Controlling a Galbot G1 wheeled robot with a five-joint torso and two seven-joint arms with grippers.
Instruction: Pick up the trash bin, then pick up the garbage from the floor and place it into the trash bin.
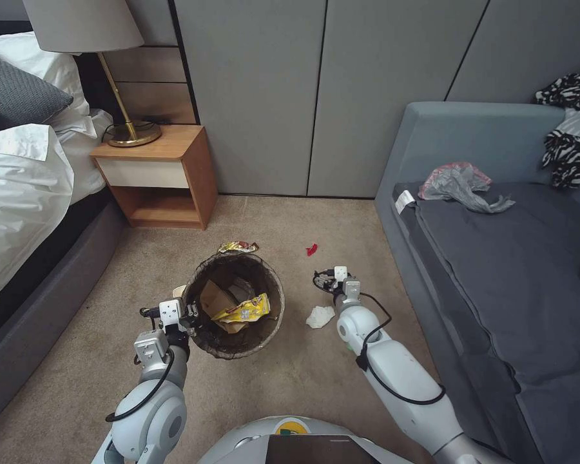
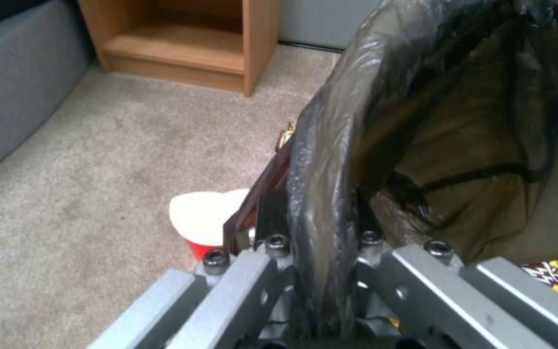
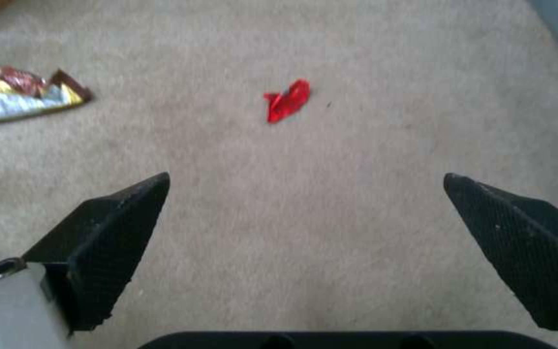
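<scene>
The left gripper point(image 1: 188, 314) is clamped on the liner-covered rim of the trash bin point(image 1: 238, 305), which sits on the carpet point(image 1: 303, 380) in front of the nightstand point(image 1: 158, 174). A yellow snack wrapper point(image 1: 243, 310) lies inside the bin. Just right of the bin, the right gripper point(image 3: 305, 218) hovers with its fingers spread wide, near a crumpled white tissue point(image 1: 319, 316) and a red scrap point(image 3: 288, 100).

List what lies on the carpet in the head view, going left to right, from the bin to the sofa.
Trash bin held at its rim by the left pincer → red scrap → crumpled white tissue → right pincer, open → grey sofa.
</scene>
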